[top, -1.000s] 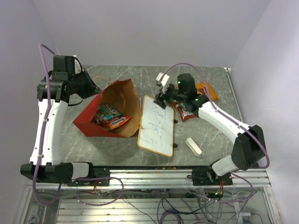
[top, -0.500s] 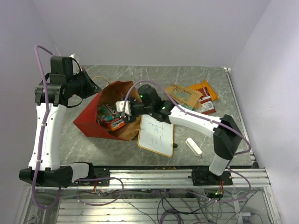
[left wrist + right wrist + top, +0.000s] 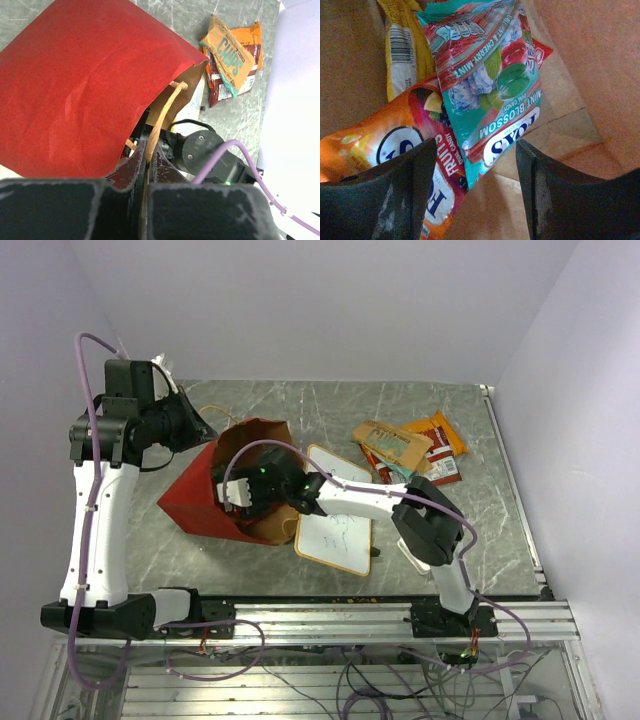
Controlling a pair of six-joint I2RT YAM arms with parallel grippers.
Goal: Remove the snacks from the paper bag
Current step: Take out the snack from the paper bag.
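The paper bag (image 3: pixel 195 505) lies on its side, red outside, brown inside, mouth facing right. My left gripper (image 3: pixel 200 430) is shut on the bag's string handle (image 3: pixel 162 117) at the rim, fingertips together (image 3: pixel 147 150), and holds the mouth open. My right gripper (image 3: pixel 232 498) reaches inside the bag, open and empty (image 3: pixel 475 150). Between its fingers lie a teal mint packet (image 3: pixel 485 75) and an orange fruit candy packet (image 3: pixel 395 145), with a yellow packet (image 3: pixel 405 50) behind. Several snacks (image 3: pixel 405 450) lie in a pile at the back right, a brown chips packet (image 3: pixel 230 55) on top.
A wood-framed whiteboard (image 3: pixel 335 530) lies just right of the bag, under my right arm. The bag's brown wall (image 3: pixel 580 65) is close on the right of my right gripper. The table's edge rail (image 3: pixel 330 615) runs along the front.
My right gripper has swung left from the snack pile, across the whiteboard, into the bag's mouth. A brown chips packet now lies on the pile. My left gripper has kept its hold on the handle.
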